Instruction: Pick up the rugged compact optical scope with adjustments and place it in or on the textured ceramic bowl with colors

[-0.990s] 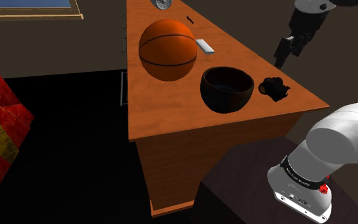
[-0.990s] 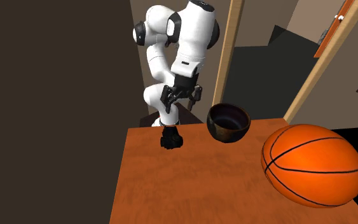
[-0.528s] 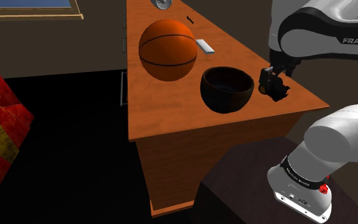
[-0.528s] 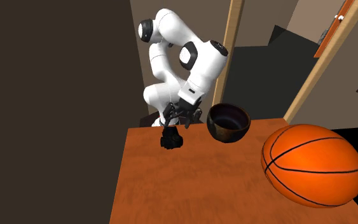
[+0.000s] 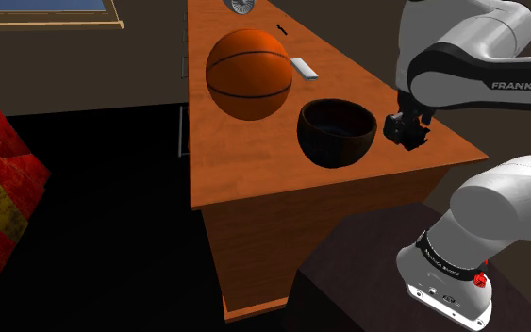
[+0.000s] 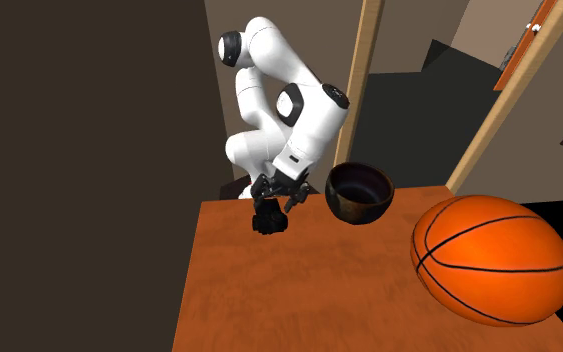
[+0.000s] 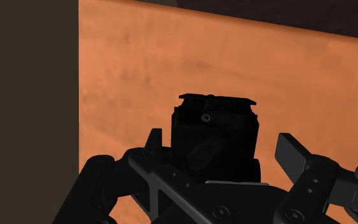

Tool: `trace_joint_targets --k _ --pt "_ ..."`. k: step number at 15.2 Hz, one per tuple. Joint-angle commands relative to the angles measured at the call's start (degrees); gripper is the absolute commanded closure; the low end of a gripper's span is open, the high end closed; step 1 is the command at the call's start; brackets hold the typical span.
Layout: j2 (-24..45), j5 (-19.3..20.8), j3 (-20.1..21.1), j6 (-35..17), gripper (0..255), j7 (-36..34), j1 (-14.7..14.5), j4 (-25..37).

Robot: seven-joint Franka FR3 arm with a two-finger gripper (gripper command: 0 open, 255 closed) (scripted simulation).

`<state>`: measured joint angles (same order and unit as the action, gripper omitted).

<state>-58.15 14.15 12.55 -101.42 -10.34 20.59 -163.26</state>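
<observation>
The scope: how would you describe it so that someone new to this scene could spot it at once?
Start at the orange-brown table with the big basketball. Beside the dark bowl, near the table's corner closest to the robot's stand, sits the scope: a small, blocky, all-black thing, far smaller than bowl or ball.

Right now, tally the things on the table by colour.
Orange: 1, basketball.
Black or dark: 3, bowl, scope, small item at the far end.
Pale grey: 2, flat block, round thing at the far edge.
Total: 6.
</observation>
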Motion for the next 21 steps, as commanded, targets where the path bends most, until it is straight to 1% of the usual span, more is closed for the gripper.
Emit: trace_joint_targets --k 1,6,7,16,21 --pt "0.0 0.1 -0.1 -0.4 0 -0.1 0.0 -0.4" --pt "0.0 0.1 -0.1 -0.4 0 -0.1 0.0 -0.4" --pt "0.0 0.1 -0.1 -0.4 255 -0.1 0.0 -0.4" --pt "0.0 0.2 -0.2 -0.4 255 -0.1 -0.1 -0.4" --pt "-0.3 0.3 -0.6 3.3 255 1.2 0.2 3.2"
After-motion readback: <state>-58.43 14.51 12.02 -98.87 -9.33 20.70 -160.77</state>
